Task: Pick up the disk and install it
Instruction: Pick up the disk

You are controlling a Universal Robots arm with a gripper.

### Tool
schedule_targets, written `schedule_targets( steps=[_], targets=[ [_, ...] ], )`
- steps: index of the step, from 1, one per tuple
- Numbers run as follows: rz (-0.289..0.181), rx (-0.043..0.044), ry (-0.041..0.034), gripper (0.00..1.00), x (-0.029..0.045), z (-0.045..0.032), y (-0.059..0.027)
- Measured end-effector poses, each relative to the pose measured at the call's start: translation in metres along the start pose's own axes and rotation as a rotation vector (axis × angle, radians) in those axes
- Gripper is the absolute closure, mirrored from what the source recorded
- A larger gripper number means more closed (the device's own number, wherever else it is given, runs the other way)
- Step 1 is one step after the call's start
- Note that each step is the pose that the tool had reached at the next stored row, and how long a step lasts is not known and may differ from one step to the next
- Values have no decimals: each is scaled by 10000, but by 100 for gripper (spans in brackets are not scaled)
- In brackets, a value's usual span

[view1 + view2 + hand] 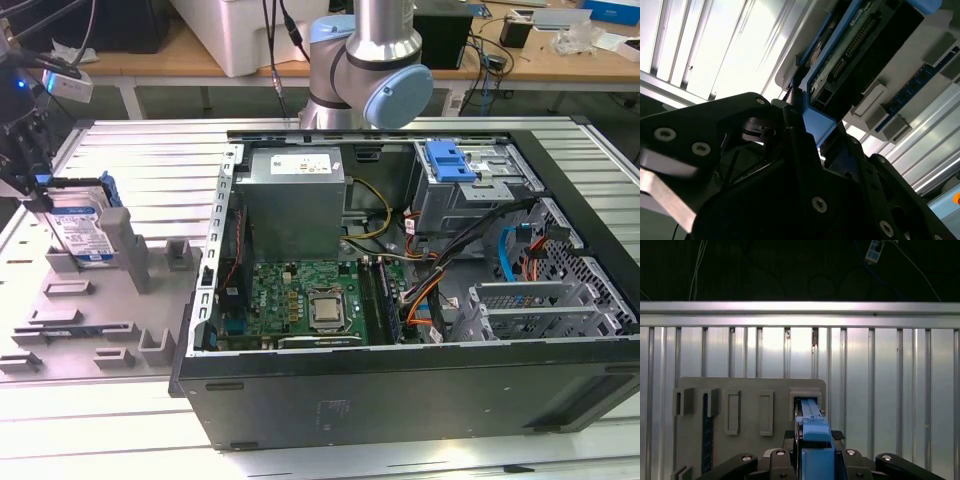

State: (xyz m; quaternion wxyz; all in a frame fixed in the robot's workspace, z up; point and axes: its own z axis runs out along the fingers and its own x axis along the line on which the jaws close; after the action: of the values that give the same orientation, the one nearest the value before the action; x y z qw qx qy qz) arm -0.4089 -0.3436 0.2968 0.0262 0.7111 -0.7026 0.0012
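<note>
The disk (84, 232) stands on edge in a grey holder (92, 322) at the exterior view's left of the bench (150, 150). Its broad labelled face is turned toward the exterior camera, and its blue frame wraps the rim. The pincer (38, 192) sits right on top of it. In the first wrist view the blue frame (815, 437) sits squeezed between the two dark fingers (788, 436), so I'd call the pincer clamped on the disk's upper edge, across its thin side.

The relation that matters is that the disk hangs straight below the pincer. Its long axis looks to run down, away from the fingers and into the holder's slot (807, 396). The second wrist view agrees, with the disk body (860, 47) stretching away from the grip in one line. I can't tell whether the lower end is seated in the slot or just clear of it.

Moving outward, the case lies well apart, to the exterior view's right. Inside it are the grey supply box (295, 215) and, farther right, a metal cage (465, 195) with a blue tab (450, 160) on top.

As for writing, the disk carries a white-and-blue label and the supply box a white one (295, 165). The print on both is too small to make out.
</note>
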Motion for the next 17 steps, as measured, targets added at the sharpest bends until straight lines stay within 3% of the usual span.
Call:
schedule_targets(
  steps=[17],
  targets=[
    [0,1,0,63,3,7,1]
  ],
)
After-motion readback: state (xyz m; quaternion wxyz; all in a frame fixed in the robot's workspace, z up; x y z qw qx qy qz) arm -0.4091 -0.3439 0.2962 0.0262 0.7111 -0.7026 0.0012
